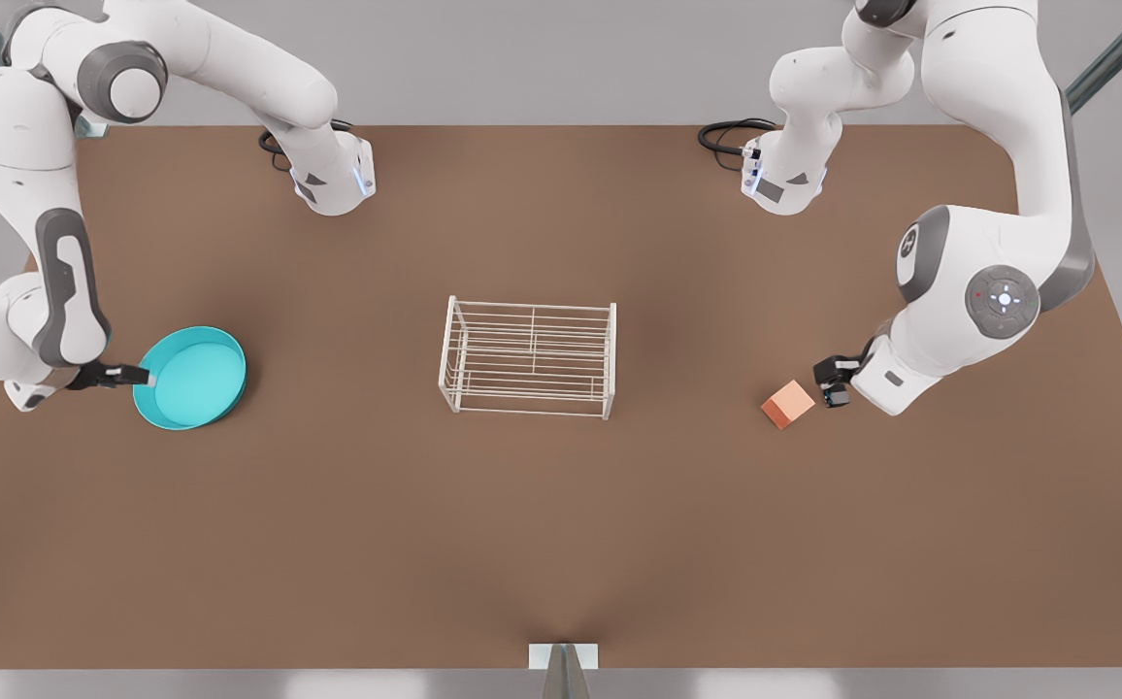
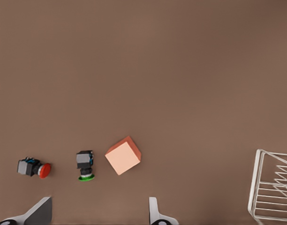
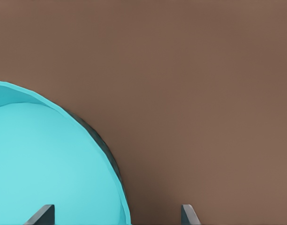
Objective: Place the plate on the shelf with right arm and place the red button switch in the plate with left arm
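No readable words, brands or numbers stand on anything here; the round grey cap on the white jointed arm at the front view's right carries small pale marks around a centre dot, perhaps symbols, but too small to make out

one plate, one shelf, two switches, one cube

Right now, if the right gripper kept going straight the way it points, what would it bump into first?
Most likely the plate. The right gripper is open, and the turquoise rim lies between its fingertips in the right wrist view. It probably meets that rim before the table, though depth is unclear.
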Action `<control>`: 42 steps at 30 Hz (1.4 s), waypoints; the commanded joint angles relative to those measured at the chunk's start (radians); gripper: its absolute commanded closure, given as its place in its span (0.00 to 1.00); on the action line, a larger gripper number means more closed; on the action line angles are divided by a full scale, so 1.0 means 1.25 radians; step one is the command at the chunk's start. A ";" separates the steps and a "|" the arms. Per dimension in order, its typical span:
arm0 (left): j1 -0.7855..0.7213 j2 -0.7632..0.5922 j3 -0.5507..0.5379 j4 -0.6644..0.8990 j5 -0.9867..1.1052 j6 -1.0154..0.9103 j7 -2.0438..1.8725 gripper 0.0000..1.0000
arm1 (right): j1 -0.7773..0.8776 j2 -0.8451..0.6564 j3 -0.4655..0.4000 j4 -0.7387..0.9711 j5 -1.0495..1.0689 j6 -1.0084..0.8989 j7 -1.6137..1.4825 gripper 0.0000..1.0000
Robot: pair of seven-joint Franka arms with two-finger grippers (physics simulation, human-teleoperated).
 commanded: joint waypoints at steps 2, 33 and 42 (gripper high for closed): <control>0.000 0.002 -0.001 0.000 0.003 -0.009 -0.048 0.00 | 0.004 0.024 0.000 0.017 0.029 0.017 -0.048 0.00; 0.001 -0.009 0.003 0.002 0.013 -0.009 -0.046 0.00 | -0.037 0.075 0.023 0.109 0.084 -0.130 -0.081 0.42; 0.002 -0.009 0.004 0.000 0.013 -0.009 -0.045 0.00 | -0.037 0.081 0.023 0.121 0.083 -0.135 -0.082 0.65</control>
